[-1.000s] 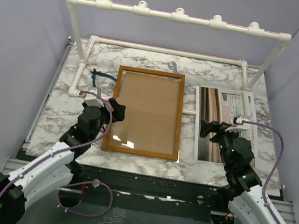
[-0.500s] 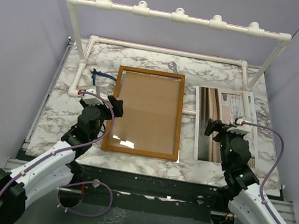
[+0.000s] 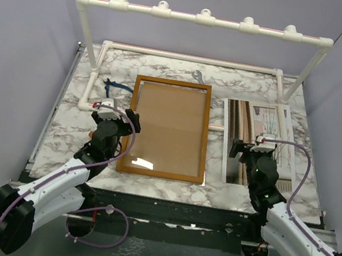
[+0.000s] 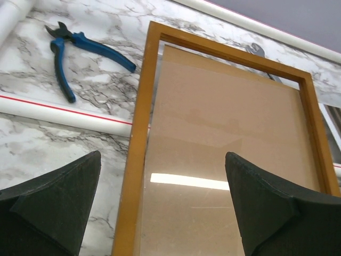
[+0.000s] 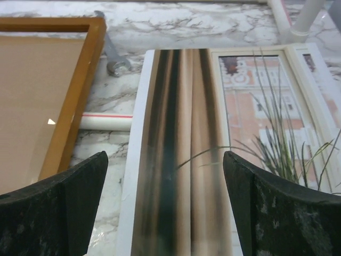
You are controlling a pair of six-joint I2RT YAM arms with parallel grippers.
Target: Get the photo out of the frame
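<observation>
One frame, one photo, one pliers

Marble table: frame, photo, pliers, wrench, pipe rack.

1. Overhead view: the light is even, diffuse and moderately bright, and it falls from above. The table is uniformly lit.
2. Shadows beneath both arms are soft and faint.
3. Glare: a white strip reflects on the frame glass close to its near left corner. In the left wrist view it appears as a horizontal bar across the glass.
4. Left wrist view: the frame edges are sharp. The left fingers are almost black, with little surface detail.
5. Right wrist view: the right fingers are dark and grainy. The photo shows soft curtain stripes but crisp grass blades.
6. Overhead view: the zone below the table's near edge is noticeably dimmer.
</observation>
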